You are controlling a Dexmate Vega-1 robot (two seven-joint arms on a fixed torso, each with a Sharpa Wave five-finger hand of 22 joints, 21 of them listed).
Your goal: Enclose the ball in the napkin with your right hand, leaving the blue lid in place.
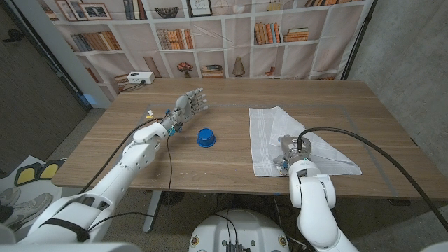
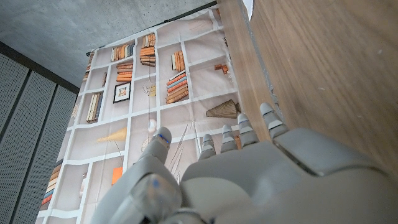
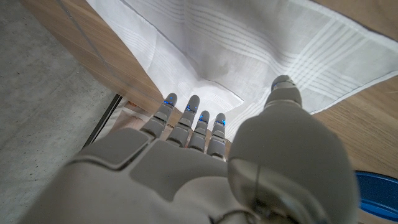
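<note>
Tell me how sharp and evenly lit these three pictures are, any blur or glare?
Head view: soft, even light, no glare, the blue lid and white napkin crisp. Left wrist view: the left hand close up is soft, the wooden table sharper. Right wrist view: the right hand is blurred, the napkin's stripes clear, the lid a blur at the edge.

Staged lab, printed bookshelf backdrop [image 1: 210,35], concrete wall [image 1: 406,49]
</note>
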